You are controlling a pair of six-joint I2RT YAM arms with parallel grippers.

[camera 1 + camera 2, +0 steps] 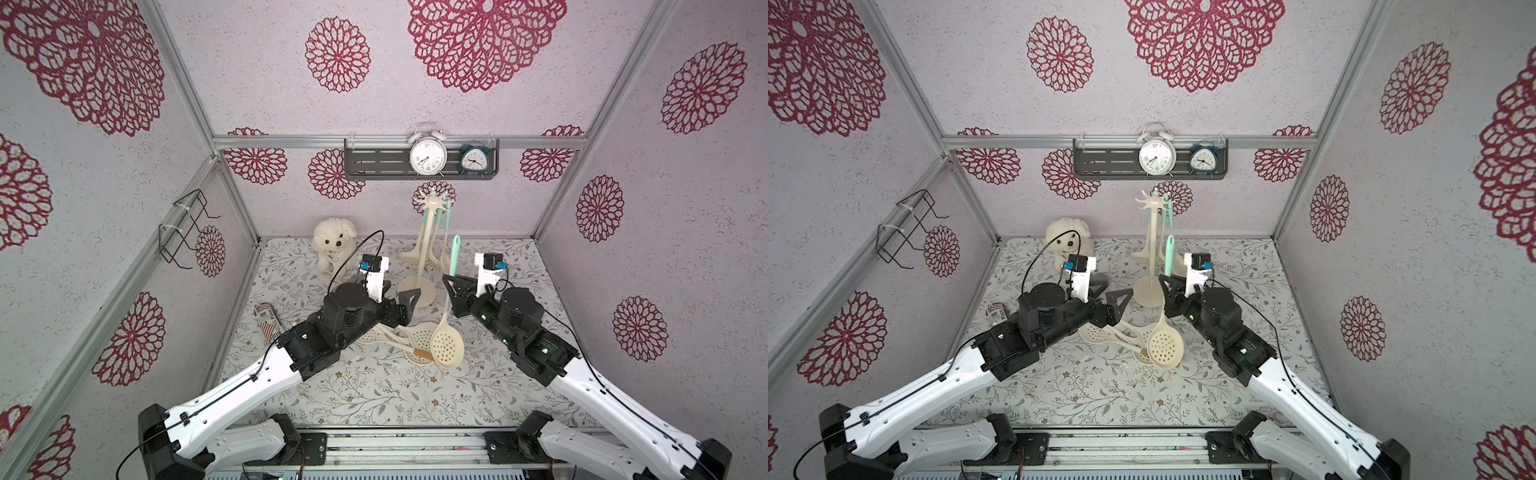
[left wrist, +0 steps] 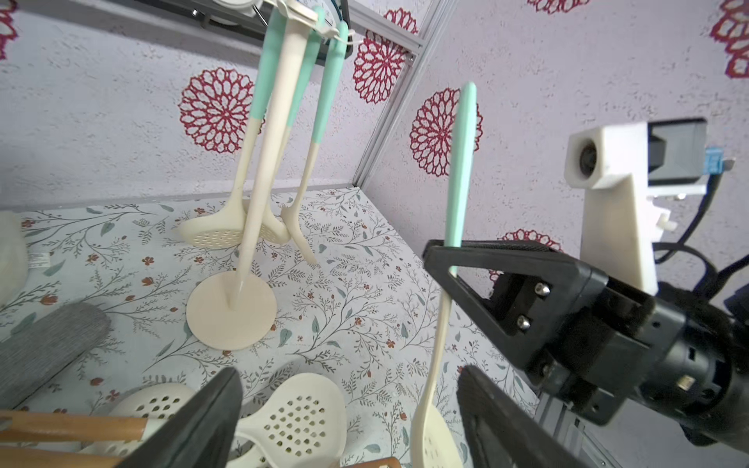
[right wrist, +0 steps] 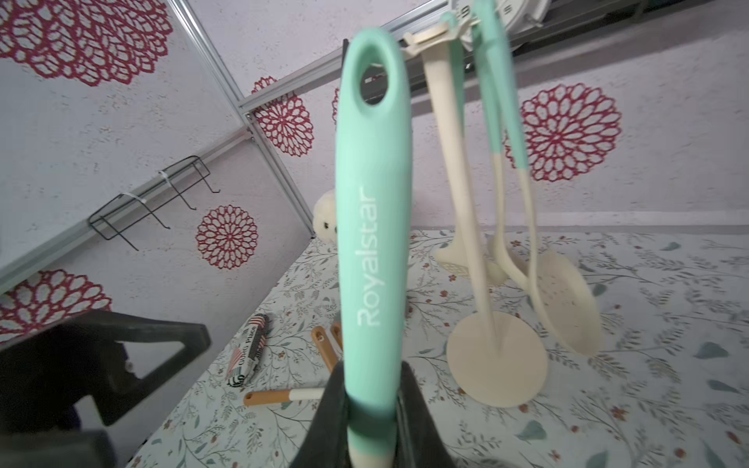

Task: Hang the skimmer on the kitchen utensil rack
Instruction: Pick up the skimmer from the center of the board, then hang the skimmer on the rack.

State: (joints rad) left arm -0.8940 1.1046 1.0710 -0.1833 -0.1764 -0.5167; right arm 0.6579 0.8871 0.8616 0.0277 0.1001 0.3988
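Note:
The skimmer (image 1: 446,347) has a mint handle and a cream perforated head, and it stands nearly upright, head down, over the table. My right gripper (image 1: 451,286) is shut on its handle (image 3: 373,202), just above where the mint meets the cream. In the right wrist view the jaws (image 3: 371,389) press on both sides of the handle. My left gripper (image 1: 399,297) is open beside it, holding nothing; the skimmer's neck (image 2: 439,344) passes just inside one of its fingers. The kitchen utensil rack (image 1: 426,249), a cream pole on a round base (image 2: 231,310), stands just behind both grippers.
Mint-handled utensils (image 2: 324,101) hang from the rack's hooks. More cream skimmers and wooden-handled tools (image 1: 399,336) lie heaped under the left gripper. A plush dog (image 1: 334,243), a printed roll (image 1: 268,324), a black wire wall rack (image 1: 185,228) and a clock shelf (image 1: 374,162) surround them.

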